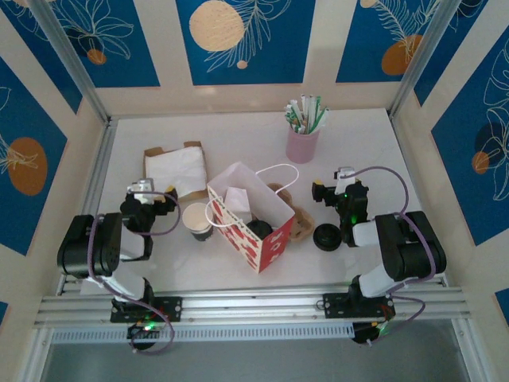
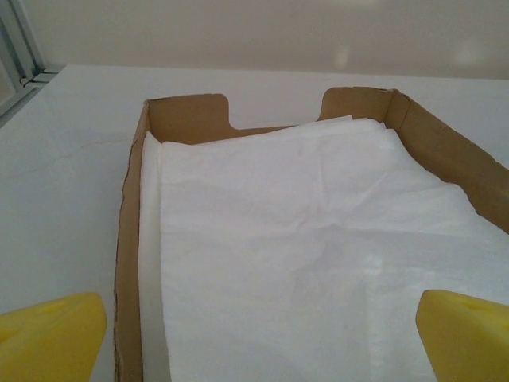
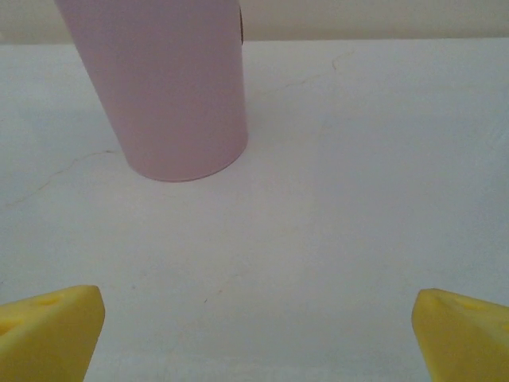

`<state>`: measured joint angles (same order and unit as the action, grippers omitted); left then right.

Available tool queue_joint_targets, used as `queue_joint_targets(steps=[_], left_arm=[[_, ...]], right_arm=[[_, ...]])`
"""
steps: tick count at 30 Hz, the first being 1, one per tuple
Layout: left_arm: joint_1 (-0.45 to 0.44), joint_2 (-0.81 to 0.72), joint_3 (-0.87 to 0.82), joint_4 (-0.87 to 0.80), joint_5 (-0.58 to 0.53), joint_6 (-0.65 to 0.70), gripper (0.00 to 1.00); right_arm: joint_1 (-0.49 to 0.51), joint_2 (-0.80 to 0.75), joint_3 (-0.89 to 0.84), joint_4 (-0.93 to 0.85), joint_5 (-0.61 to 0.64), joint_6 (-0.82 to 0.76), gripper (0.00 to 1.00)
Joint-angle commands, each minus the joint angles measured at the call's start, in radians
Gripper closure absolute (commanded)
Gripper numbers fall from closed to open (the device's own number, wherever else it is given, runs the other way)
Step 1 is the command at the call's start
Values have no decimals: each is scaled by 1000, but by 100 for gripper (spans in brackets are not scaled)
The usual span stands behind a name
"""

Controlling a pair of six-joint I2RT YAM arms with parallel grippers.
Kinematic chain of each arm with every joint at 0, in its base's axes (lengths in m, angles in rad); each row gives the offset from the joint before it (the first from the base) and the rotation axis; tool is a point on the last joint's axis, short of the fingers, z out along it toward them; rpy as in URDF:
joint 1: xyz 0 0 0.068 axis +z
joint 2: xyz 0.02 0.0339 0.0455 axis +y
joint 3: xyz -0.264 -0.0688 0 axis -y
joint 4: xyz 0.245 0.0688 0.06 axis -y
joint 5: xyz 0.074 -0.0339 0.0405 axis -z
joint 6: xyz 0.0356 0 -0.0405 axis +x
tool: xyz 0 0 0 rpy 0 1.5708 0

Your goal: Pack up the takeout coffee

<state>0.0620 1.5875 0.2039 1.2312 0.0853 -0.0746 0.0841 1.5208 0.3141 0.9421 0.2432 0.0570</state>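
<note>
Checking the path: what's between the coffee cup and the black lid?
Top external view: the open red-and-white paper bag, then a brown cardboard carrier.

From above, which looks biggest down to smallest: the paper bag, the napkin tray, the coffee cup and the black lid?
1. Paper bag
2. Napkin tray
3. Coffee cup and black lid look about alike, too close to rank.

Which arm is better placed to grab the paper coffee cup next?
Left. The coffee cup stands just beside the left gripper, which is open. The right gripper sits on the far side of the paper bag, which would likely block its straight path to the cup.
</note>
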Motion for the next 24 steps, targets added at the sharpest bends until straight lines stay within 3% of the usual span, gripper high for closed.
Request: queue_joint_targets(steps=[1,6,24], left_arm=[[-21,-14,52,-55,2,26,0],[-70,-25,142,-240,-62,72,0],[-133,-27,172,-299,-153,127,0]], right_arm=[[-19,4,56,-43,-22,11,1],[-50,4,86,-101,-60,37,1],[-67,2,90,-114,-85,51,1]])
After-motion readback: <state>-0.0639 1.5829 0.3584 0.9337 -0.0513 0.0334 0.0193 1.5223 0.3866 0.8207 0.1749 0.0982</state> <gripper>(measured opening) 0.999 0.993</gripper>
